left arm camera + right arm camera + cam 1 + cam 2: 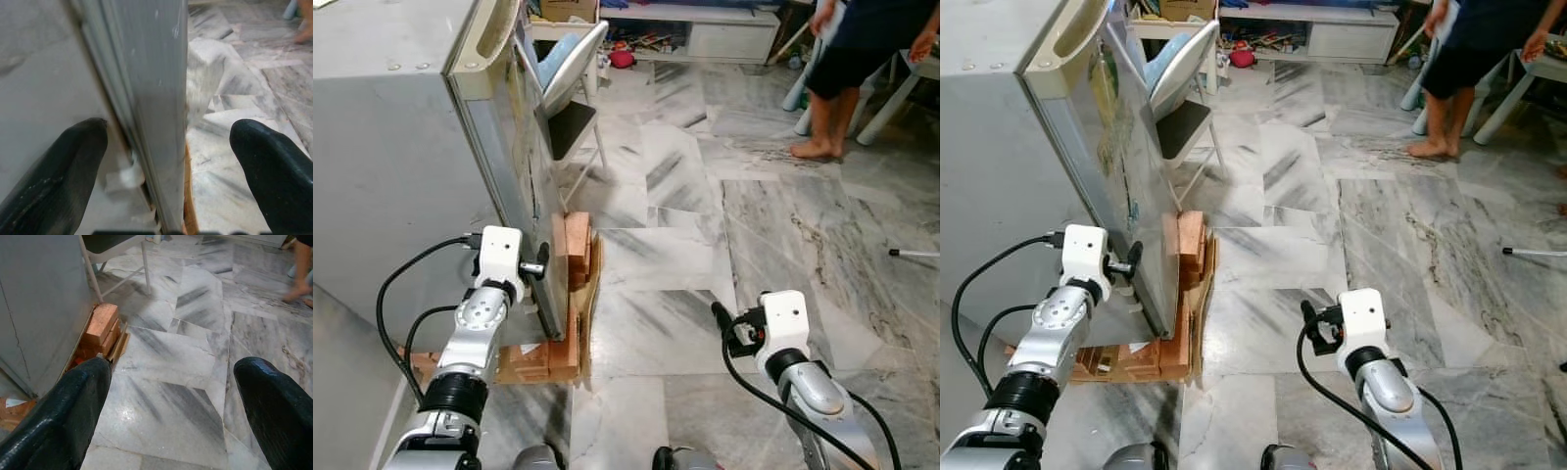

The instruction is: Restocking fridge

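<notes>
Marble floor [705, 264] surrounds fridge [391, 147]. Left claw [168, 142] spread astride fridge door [524, 196] edge; door judged heavy, stiff, smooth. Right claw [171, 396] spread, idle beside fridge.

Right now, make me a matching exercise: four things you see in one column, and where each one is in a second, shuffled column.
Things:
1. left gripper
2. right gripper
3. folding chair
4. wooden blocks

Places:
A. stacked on the floor at the foot of the fridge door
B. open, fingers either side of the fridge door edge
C. standing beyond the fridge door
D. open, above the bare marble floor

Pairs: 1-B, 2-D, 3-C, 4-A
</notes>
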Controlling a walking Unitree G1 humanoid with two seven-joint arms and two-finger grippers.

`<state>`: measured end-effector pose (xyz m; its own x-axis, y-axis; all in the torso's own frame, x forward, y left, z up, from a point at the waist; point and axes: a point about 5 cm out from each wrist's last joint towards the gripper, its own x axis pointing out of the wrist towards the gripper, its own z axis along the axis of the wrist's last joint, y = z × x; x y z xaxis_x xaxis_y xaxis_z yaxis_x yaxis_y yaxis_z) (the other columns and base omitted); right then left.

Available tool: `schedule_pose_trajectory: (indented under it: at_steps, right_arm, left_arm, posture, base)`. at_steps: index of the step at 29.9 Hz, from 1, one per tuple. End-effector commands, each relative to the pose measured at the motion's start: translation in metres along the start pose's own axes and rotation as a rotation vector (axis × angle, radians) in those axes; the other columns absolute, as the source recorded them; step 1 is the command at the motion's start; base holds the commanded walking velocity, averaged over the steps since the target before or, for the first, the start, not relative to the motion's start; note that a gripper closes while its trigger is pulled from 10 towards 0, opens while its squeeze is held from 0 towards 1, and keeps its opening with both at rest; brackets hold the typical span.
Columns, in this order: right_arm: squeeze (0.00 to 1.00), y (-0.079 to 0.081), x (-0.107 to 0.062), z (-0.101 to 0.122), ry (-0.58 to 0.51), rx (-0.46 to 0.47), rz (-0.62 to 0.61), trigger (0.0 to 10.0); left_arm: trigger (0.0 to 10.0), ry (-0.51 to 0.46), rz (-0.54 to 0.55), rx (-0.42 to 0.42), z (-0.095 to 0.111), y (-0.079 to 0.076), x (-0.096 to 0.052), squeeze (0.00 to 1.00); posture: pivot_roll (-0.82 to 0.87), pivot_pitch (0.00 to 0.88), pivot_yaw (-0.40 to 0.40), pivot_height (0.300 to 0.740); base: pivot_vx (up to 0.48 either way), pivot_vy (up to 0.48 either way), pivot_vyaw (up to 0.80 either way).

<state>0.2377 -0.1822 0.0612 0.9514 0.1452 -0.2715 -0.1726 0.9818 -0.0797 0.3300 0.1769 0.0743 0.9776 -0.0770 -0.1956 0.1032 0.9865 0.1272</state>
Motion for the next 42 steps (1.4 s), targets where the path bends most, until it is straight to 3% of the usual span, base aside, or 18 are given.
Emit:
schedule_pose_trajectory:
  at_steps: [1,11,23,30,42]
  right_arm:
    - [0.0,0.0,0.0,0.002,-0.004,-0.009,0.004,10.0]
    - [0.0,0.0,0.001,0.002,-0.003,-0.01,0.006,10.0]
    - [0.0,0.002,0.001,-0.001,0.002,-0.004,0.009,10.0]
    - [0.0,0.003,0.002,-0.002,0.005,0.0,0.012,10.0]
    - [0.0,0.004,0.005,-0.002,0.006,-0.001,0.019,10.0]
  left_arm:
    - [10.0,-0.028,-0.01,0.023,0.009,-0.003,0.006,0.0]
    - [10.0,-0.059,-0.011,0.026,0.023,-0.013,0.019,0.0]
    - [10.0,-0.195,-0.041,-0.042,0.064,-0.029,0.032,0.0]
    - [10.0,-0.203,-0.115,-0.054,0.065,-0.039,0.032,0.0]
    - [10.0,-0.211,-0.133,-0.039,0.067,-0.047,0.033,0.0]
  posture:
    - [0.02,0.083,-0.044,0.74]
    - [0.01,0.082,-0.044,0.74]
    - [0.02,0.082,-0.039,0.74]
    - [0.03,0.081,-0.04,0.74]
    - [0.03,0.075,-0.041,0.74]
  base:
    - [0.0,0.0,0.0]
    - [0.0,0.0,0.0]
    - [0.0,0.0,0.0]
    - [0.0,0.0,0.0]
    - [0.0,0.0,0.0]
